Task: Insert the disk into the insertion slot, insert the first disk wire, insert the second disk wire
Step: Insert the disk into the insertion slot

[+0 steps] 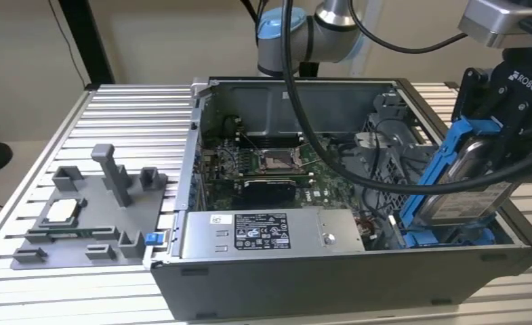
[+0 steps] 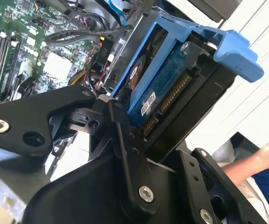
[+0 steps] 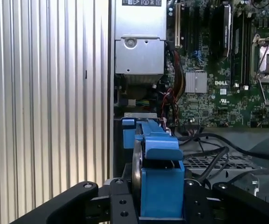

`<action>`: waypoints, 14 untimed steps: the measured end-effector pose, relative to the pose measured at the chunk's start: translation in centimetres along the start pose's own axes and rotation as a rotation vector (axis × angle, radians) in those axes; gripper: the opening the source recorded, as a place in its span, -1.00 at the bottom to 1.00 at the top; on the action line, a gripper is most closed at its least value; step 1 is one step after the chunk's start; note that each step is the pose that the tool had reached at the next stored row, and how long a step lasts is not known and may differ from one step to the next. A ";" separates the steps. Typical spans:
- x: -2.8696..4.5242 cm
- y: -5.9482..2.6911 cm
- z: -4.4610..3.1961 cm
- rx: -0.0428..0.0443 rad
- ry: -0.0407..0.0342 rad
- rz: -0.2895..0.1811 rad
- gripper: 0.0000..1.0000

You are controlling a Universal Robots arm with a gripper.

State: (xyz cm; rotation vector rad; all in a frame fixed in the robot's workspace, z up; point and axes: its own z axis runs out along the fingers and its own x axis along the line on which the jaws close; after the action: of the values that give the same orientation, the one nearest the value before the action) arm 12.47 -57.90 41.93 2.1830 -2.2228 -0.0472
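Well off the end effector toward the exterior view's left: grey fixture block (image 1: 85, 210) on the table (image 1: 130, 101); not in play. Nearer in: open case (image 1: 338, 284), power-supply box (image 1: 266, 233) on its near wall, motherboard (image 1: 266, 162) behind. The end effector (image 1: 501, 152) is over the case's end at the exterior view's right, closed tight on the disk (image 1: 472, 189), one finger on each side of its blue frame. The disk hangs about upright below it, lower edge down at the blue tabs of the insertion slot (image 1: 451, 237); I can't tell if it touches. Its connector (image 2: 171, 100) is bare in the second wrist view. I read this as step one, disk not seated. My call: seating needs it lined up, square to the bay, pressed home, clear of the black cables (image 1: 374, 183) alongside.
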 end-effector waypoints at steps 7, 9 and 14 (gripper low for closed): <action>-0.43 -0.04 1.07 -0.0001 -0.0025 0.000 -1.00; -0.49 -0.05 1.42 -0.0001 -0.0027 0.000 -1.00; -0.51 -0.08 2.32 -0.0001 -0.0036 0.000 -1.00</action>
State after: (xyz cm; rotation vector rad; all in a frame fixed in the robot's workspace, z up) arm 12.47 -57.39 39.60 2.1848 -2.2244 -0.0513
